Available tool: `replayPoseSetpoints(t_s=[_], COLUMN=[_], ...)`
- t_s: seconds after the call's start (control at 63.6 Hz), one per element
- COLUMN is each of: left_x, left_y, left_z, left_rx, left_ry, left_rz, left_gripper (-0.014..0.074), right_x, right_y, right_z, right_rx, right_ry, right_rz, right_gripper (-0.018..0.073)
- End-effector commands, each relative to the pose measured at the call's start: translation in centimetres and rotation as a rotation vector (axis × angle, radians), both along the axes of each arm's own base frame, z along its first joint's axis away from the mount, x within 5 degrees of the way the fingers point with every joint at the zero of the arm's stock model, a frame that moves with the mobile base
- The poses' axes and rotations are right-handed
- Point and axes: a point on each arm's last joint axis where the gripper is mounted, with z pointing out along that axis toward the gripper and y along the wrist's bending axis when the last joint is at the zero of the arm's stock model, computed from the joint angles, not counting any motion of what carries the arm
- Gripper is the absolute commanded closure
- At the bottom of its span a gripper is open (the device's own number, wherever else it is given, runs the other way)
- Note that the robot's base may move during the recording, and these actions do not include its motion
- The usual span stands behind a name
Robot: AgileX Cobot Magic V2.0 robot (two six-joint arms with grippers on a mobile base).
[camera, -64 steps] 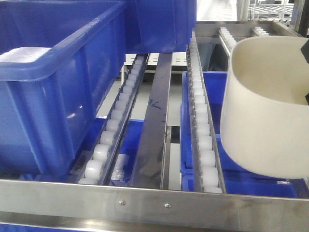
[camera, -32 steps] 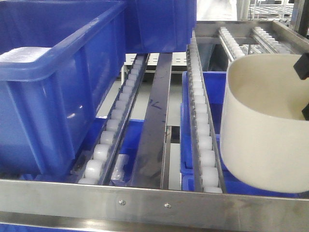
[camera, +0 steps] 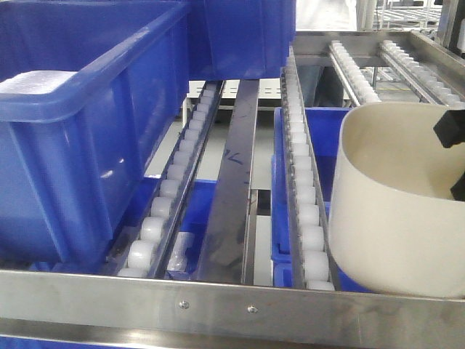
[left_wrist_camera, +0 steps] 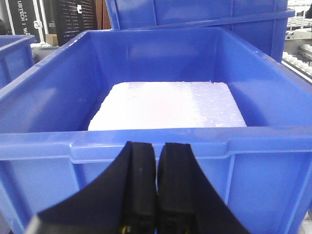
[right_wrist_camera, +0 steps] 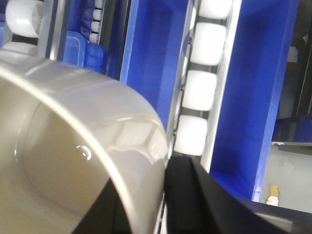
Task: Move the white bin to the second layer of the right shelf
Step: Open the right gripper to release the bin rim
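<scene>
The front view shows the white bin (camera: 392,211) at 3 o'clock, over the roller rails of the right shelf second layer (camera: 305,196). Both the front and right wrist views show the right gripper (right_wrist_camera: 163,195) clamped on the bin's rim. The left wrist view shows the left gripper (left_wrist_camera: 157,195) clenched on nothing, before a blue crate (left_wrist_camera: 161,146) holding white foam (left_wrist_camera: 168,105).

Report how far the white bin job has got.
Done: the white bin is lifted and brought to the right shelf second layer, above its roller rails.
In hand: the right pincer grips the bin's rim. Whether the base touches the rollers cannot be told.
Left: settle the bin on the rails and let go. The left pincer is shut and idle before a blue crate.
</scene>
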Motion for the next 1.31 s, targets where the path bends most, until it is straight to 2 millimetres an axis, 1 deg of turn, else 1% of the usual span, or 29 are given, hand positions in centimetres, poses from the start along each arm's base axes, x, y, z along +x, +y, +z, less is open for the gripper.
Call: replayPoseSetpoints(t_s=[0.0,0.283,0.346,0.409,0.487,0.597,0.676,0.991,1.085,1.289], left_x=[0.0,0.0,0.0,0.0,0.0,0.0,0.0,0.0,0.0,0.0], left_y=[0.0,0.0,0.0,0.0,0.0,0.0,0.0,0.0,0.0,0.0], left_z=[-0.2,-0.2,-0.2,-0.2,-0.2,-0.2,-0.2,-0.2,-0.2,-0.2], left_rx=[-0.025,-0.025,-0.025,-0.025,-0.025,-0.025,-0.025,-0.025,-0.025,-0.025], left_ry=[-0.07,-0.07,-0.07,-0.07,-0.07,-0.07,-0.07,-0.07,-0.07,-0.07], left_rz=[0.002,0.002,0.002,0.002,0.002,0.002,0.002,0.002,0.002,0.002], left_gripper=[0.0512,0.0512,0.0512,0.0512,0.0512,0.0512,0.0512,0.0512,0.0512,0.0512], right_x=[0.6,0.6,0.6,0.6,0.7,0.9,1.0,1.0,1.0,0.2], right_y=[0.0,0.0,0.0,0.0,0.0,0.0,0.0,0.0,0.0,-0.2], right_z=[1.4,1.4,1.4,1.4,1.5,1.6,1.7,2.0,2.6,5.1], right_rx=[0.006,0.006,0.006,0.007,0.008,0.011,0.012,0.015,0.02,0.041], right_ry=[-0.087,-0.09,-0.093,-0.1,-0.113,-0.135,-0.147,-0.171,-0.213,-0.352], right_rz=[-0.002,-0.002,-0.002,-0.003,-0.004,-0.007,-0.008,-0.01,-0.013,-0.02], right_gripper=[0.0503,0.0498,0.0469,0.0401,0.0271,0.012,0.0071,0.0071,0.0071,0.0071])
